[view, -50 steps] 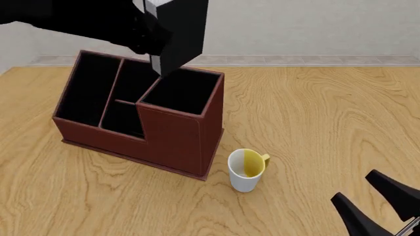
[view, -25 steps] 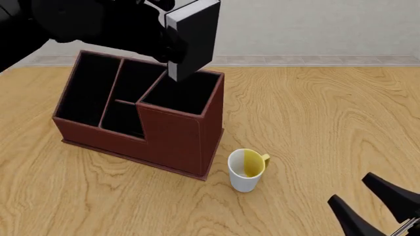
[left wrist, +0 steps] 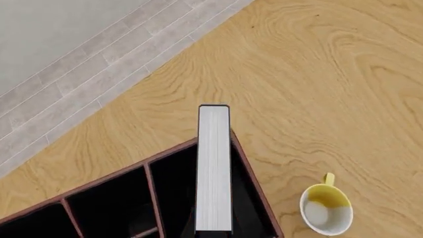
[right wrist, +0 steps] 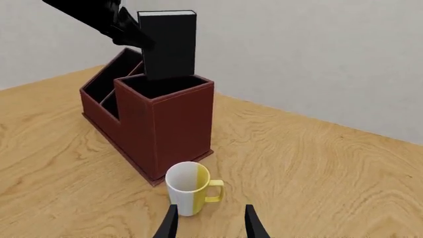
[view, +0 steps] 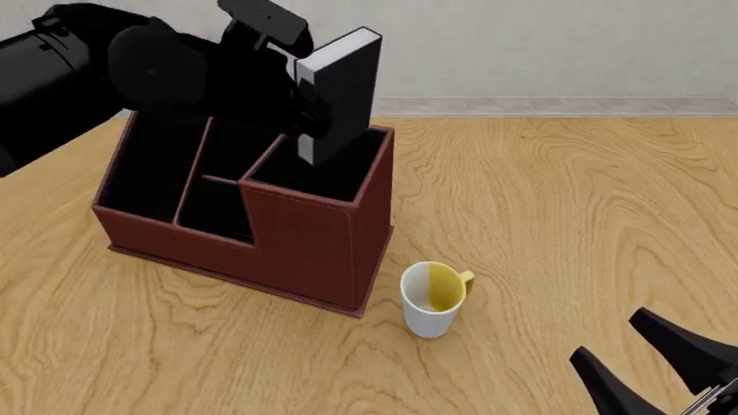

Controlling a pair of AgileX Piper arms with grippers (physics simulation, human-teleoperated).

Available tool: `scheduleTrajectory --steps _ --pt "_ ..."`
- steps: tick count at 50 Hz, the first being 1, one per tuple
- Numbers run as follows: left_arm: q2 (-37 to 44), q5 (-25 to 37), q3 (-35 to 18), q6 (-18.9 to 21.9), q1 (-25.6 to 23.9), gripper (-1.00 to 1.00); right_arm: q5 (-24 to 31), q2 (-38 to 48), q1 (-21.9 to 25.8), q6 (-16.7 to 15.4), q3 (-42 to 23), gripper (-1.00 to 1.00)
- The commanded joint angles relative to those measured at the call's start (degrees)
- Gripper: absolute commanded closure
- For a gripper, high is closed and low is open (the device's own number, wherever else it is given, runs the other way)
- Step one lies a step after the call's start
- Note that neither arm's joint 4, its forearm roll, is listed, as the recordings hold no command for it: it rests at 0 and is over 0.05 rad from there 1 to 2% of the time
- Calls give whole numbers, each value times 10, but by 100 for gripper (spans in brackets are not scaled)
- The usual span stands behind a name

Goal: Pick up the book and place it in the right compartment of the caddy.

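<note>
Left wrist view: the book (left wrist: 214,168), page edge showing, hangs with its lower end at the mouth of the right compartment (left wrist: 248,208), close to the caddy (left wrist: 135,198)'s right wall. The mug (left wrist: 326,210) stands apart on the table (left wrist: 317,74).

Front view: the left gripper (view: 302,108) is clamped on the book (view: 342,95), which has dropped and tilted over the last second, its lower corner now dipping into the right compartment (view: 328,169); insertion looks begun. The right gripper (view: 658,363) sits with fingers apart, near right, well clear.

Right wrist view: the book (right wrist: 169,44) leans above the caddy (right wrist: 162,124)'s rim with little room either side; the mug (right wrist: 188,188) is near.
</note>
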Motion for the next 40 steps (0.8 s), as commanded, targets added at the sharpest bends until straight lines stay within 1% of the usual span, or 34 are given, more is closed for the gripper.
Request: scheduleTrajectory --steps 1,11,19,40 --pt "-3 -22 16 5 6 100 0 0 1 -2 2 -100" --pt "-1 -42 37 1 13 100 -4 3 3 -3 5 -100" --pt "4 -53 44 -1 15 100 -1 0 3 -3 7 -100" --pt "8 -79 68 -9 13 100 -16 11 3 -2 15 -100"
